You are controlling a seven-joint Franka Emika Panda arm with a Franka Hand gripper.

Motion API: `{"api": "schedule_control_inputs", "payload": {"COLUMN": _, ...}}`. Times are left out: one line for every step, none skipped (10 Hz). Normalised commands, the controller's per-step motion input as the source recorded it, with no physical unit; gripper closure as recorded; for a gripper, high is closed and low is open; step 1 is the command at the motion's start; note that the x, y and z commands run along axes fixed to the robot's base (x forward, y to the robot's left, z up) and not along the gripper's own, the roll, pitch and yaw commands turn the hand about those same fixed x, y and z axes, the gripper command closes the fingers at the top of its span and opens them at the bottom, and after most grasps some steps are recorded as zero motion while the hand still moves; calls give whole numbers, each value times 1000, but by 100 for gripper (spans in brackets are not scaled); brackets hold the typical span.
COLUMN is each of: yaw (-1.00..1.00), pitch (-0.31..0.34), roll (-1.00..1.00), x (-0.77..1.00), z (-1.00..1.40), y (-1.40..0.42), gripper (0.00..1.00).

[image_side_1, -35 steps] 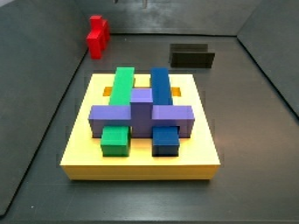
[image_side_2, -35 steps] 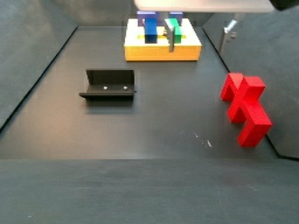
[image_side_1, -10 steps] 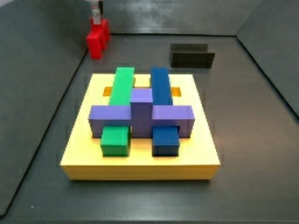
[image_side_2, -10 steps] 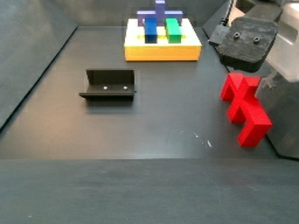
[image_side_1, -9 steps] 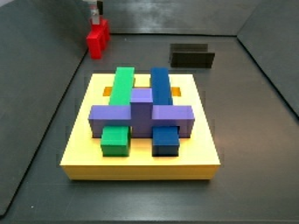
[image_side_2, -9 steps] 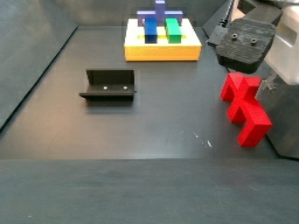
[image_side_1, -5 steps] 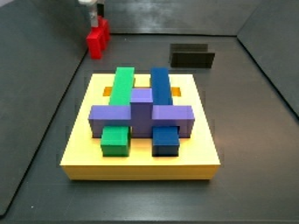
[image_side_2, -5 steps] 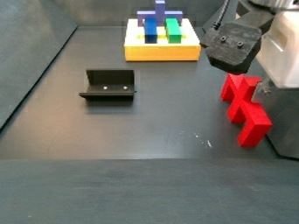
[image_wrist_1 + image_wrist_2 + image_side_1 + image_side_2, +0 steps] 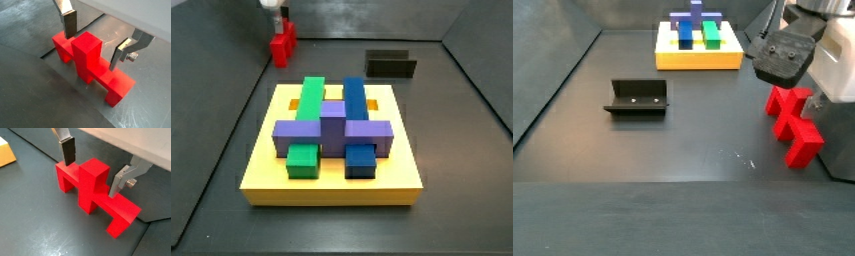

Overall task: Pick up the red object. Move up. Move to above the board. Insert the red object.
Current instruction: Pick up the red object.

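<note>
Here the gripper (image 9: 100, 42) hangs directly over the red object (image 9: 90, 65), its two silver fingers (image 9: 69, 24) spread wide apart, one on either side of the piece's raised middle stem. In both wrist views the jaws straddle that stem with visible gaps; one dark-padded finger stands just beside the crossbar's end, the other finger (image 9: 123, 179) stands just off the stem's opposite flank. Nothing is clamped between them, and I cannot tell whether either pad touches the red surface.

The red object (image 9: 93, 190) stands upright on the dark floor beneath the jaws, near a wall seam. In a side view the gripper (image 9: 786, 52) appears as a dark and white bulk right above the red object (image 9: 792, 122), hiding its upper end. In a side view the red object (image 9: 283, 44) shows far back, with the gripper (image 9: 278, 10) just above it.

The board (image 9: 331, 185) sits well apart from the jaws, carrying a green block (image 9: 307, 125), a blue block (image 9: 357, 125) and a purple block (image 9: 334, 128) laid across them. The fixture (image 9: 639, 97) stands on the floor, also well clear of the jaws, between nothing and touching nothing.
</note>
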Motion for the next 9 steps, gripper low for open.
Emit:
{"api": "schedule_control_inputs", "payload": {"yaw": 100, "pitch": -109, "roll": 56, "x": -131, "z": -171, "y": 0, "gripper": 0}}
{"api": "schedule_control_inputs", "payload": {"yaw": 0, "pitch": -74, "roll": 27, "x": -151, "z": 0, "y": 0, "gripper": 0}}
{"api": "schedule_control_inputs", "payload": {"yaw": 0, "pitch": -34, "roll": 44, "x": -74, "z": 0, "y": 0, "gripper": 0}}
{"api": "schedule_control_inputs", "payload": {"yaw": 0, "pitch": 0, "roll": 0, "x": 23, "z": 0, "y": 0, "gripper": 0}}
{"api": "schedule_control_inputs", "payload": {"yaw": 0, "pitch": 0, "roll": 17, "x": 0, "z": 0, "y": 0, "gripper": 0}}
{"api": "schedule_control_inputs", "payload": {"yaw": -46, "pitch": 24, "roll": 7, "x": 94, "z": 0, "y": 0, "gripper": 0}}
{"api": "schedule_control_inputs", "payload": {"yaw": 0, "pitch": 0, "roll": 0, "x": 0, "z": 0, "y": 0, "gripper": 0}}
{"api": "schedule_control_inputs", "payload": {"yaw": 0, "pitch": 0, "roll": 0, "x": 0, "z": 0, "y": 0, "gripper": 100}}
{"api": "schedule_control_inputs", "payload": {"yaw": 0, "pitch": 0, "roll": 0, "x": 0, "z": 0, "y": 0, "gripper": 100}}
